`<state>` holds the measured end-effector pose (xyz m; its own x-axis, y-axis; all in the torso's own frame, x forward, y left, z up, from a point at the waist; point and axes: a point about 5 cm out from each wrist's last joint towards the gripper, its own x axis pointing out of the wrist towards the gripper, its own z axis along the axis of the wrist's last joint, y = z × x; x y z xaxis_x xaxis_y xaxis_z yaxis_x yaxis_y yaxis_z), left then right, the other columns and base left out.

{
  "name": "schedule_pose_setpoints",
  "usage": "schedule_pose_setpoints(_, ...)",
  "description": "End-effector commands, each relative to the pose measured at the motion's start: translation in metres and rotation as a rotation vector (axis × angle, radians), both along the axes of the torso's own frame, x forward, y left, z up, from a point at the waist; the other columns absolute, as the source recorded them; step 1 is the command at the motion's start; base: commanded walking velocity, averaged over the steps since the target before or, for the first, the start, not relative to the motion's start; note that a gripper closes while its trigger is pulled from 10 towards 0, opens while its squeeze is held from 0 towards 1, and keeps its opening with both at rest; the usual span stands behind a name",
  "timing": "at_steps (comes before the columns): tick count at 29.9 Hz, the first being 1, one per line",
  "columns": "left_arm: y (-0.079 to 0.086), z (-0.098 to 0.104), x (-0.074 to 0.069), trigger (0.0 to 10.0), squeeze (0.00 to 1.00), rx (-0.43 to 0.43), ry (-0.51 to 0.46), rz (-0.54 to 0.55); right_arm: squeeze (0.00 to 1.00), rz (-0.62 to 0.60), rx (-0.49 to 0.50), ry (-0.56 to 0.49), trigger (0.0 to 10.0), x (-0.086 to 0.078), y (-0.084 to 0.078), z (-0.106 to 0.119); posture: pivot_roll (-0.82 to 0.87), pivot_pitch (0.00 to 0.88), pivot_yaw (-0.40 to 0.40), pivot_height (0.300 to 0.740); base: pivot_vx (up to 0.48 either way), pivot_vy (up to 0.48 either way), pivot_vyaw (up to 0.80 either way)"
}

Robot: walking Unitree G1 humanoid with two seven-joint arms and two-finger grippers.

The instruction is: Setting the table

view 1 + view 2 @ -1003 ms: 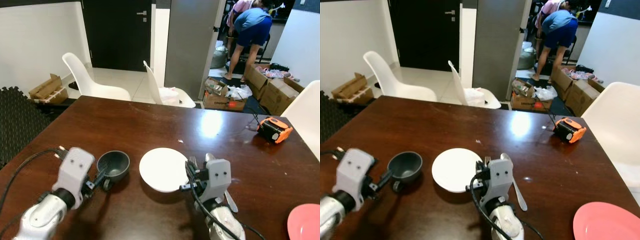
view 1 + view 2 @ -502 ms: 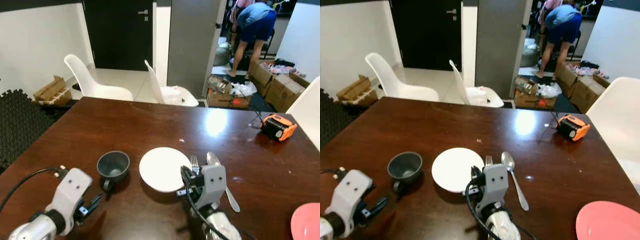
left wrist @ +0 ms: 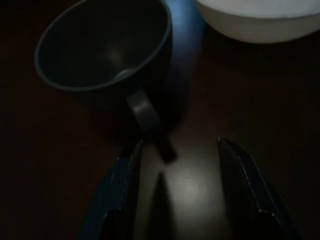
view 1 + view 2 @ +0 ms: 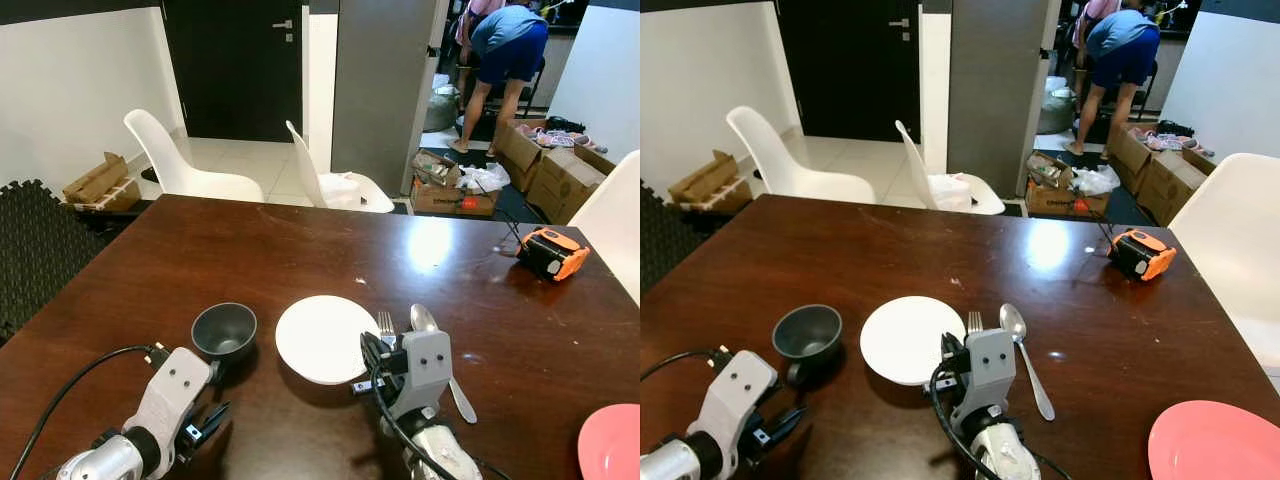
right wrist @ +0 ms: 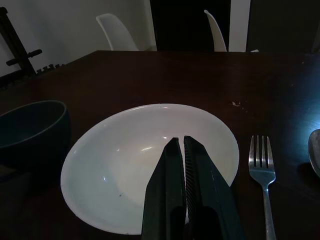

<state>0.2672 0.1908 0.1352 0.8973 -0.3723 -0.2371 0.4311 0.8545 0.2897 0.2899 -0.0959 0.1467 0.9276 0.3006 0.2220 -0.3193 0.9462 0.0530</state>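
A dark grey cup (image 4: 224, 330) stands upright on the brown table (image 4: 300, 240), its handle (image 3: 145, 117) pointing toward me. My left gripper (image 3: 180, 145) is open just in front of that handle, fingers (image 3: 127, 190) apart and holding nothing. To the cup's right lies a white plate (image 4: 325, 338), then a fork (image 4: 386, 324) and a spoon (image 4: 440, 350). My right gripper (image 5: 180, 145) is shut and empty, hovering at the near edge of the plate (image 5: 150, 160), left of the fork (image 5: 262, 165).
An orange tape measure (image 4: 548, 253) sits at the far right of the table and a pink plate (image 4: 610, 445) at the near right corner. White chairs (image 4: 190, 165) stand beyond the far edge. A person (image 4: 505, 50) bends over boxes in the back doorway.
My left gripper has drawn back from the cup's handle toward me and dropped lower; the cup stays on the table. The right gripper has hardly moved.
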Motion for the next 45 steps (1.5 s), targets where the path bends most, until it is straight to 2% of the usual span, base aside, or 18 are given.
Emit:
schedule_pose_setpoints(1, 0.002, -0.005, 0.004, 10.0, 0.00, -0.002, 0.008, 0.034, 0.00, 0.008, -0.001, 0.011, 10.0, -0.003, 0.002, -0.003, 0.06, 0.125, 0.101, 0.740, 0.000, 0.000, 0.00)
schedule_pose_setpoints(5, -0.004, -0.005, 0.012, 10.0, 0.00, -0.048, 0.007, 0.068, 0.00, 0.008, 0.002, 0.012, 10.0, -0.003, 0.003, -0.003, 0.06, 0.125, 0.099, 0.740, 0.000, 0.000, 0.00)
schedule_pose_setpoints(13, -0.012, -0.006, 0.017, 10.0, 0.00, -0.073, -0.002, 0.079, 0.00, 0.008, -0.001, 0.011, 10.0, -0.003, 0.002, -0.002, 0.05, 0.124, 0.096, 0.740, 0.000, 0.000, 0.00)
schedule_pose_setpoints(14, -0.012, -0.006, 0.018, 2.6, 0.00, -0.076, -0.007, 0.087, 0.00, 0.007, -0.001, 0.010, 10.0, -0.002, 0.002, -0.002, 0.05, 0.123, 0.099, 0.740, 0.000, 0.000, 0.00)
schedule_pose_setpoints(15, -0.012, -0.006, 0.018, 2.6, 0.00, -0.076, -0.007, 0.087, 0.00, 0.007, -0.001, 0.010, 10.0, -0.002, 0.002, -0.002, 0.05, 0.123, 0.099, 0.740, 0.000, 0.000, 0.00)
schedule_pose_setpoints(16, -0.012, -0.006, 0.019, 0.6, 0.00, -0.078, -0.009, 0.090, 0.00, 0.007, -0.001, 0.010, 10.0, -0.002, 0.002, -0.002, 0.05, 0.123, 0.099, 0.740, 0.000, 0.000, 0.00)
schedule_pose_setpoints(17, -0.011, -0.006, 0.019, 0.0, 0.00, -0.080, -0.011, 0.093, 0.00, 0.006, -0.001, 0.010, 10.0, -0.002, 0.002, -0.002, 0.05, 0.123, 0.099, 0.740, 0.000, 0.000, 0.00)
schedule_pose_setpoints(34, -0.008, -0.007, 0.021, 0.0, 0.00, -0.081, -0.025, 0.132, 0.00, 0.006, 0.001, 0.011, 10.0, -0.003, 0.002, -0.003, 0.05, 0.123, 0.098, 0.740, 0.000, 0.000, 0.00)
schedule_pose_setpoints(35, -0.007, -0.007, 0.021, 2.3, 0.00, -0.077, -0.025, 0.137, 0.00, 0.006, 0.000, 0.011, 10.0, -0.003, 0.002, -0.003, 0.05, 0.123, 0.099, 0.740, 0.000, 0.000, 0.00)
schedule_pose_setpoints(36, -0.005, -0.006, 0.021, 10.0, 0.00, -0.074, -0.028, 0.143, 0.00, 0.006, 0.000, 0.011, 10.0, -0.003, 0.002, -0.003, 0.05, 0.123, 0.099, 0.740, 0.000, 0.000, 0.00)
schedule_pose_setpoints(38, -0.002, -0.004, 0.022, 10.0, 0.00, -0.079, -0.043, 0.155, 0.00, 0.006, 0.000, 0.011, 10.0, -0.003, 0.002, -0.003, 0.05, 0.123, 0.100, 0.740, 0.000, 0.000, 0.00)
schedule_pose_setpoints(39, -0.002, -0.001, 0.022, 0.0, 0.00, -0.098, -0.058, 0.136, 0.00, 0.006, 0.000, 0.011, 10.0, -0.003, 0.002, -0.003, 0.05, 0.123, 0.101, 0.740, 0.000, 0.000, 0.00)
schedule_pose_setpoints(42, 0.004, 0.004, 0.020, 0.0, 0.00, -0.084, -0.067, 0.136, 0.00, 0.006, 0.001, 0.011, 10.0, -0.004, 0.002, -0.003, 0.05, 0.125, 0.102, 0.740, 0.000, 0.000, 0.00)
schedule_pose_setpoints(43, 0.009, 0.012, 0.018, 10.0, 0.00, -0.078, -0.078, 0.139, 0.00, 0.004, 0.002, 0.011, 10.0, -0.004, 0.002, -0.003, 0.05, 0.127, 0.101, 0.740, 0.000, 0.000, 0.00)
schedule_pose_setpoints(45, 0.011, 0.016, 0.017, 10.0, 0.00, -0.075, -0.091, 0.133, 0.00, 0.004, 0.002, 0.011, 10.0, -0.004, 0.002, -0.003, 0.05, 0.127, 0.101, 0.740, 0.000, 0.000, 0.00)
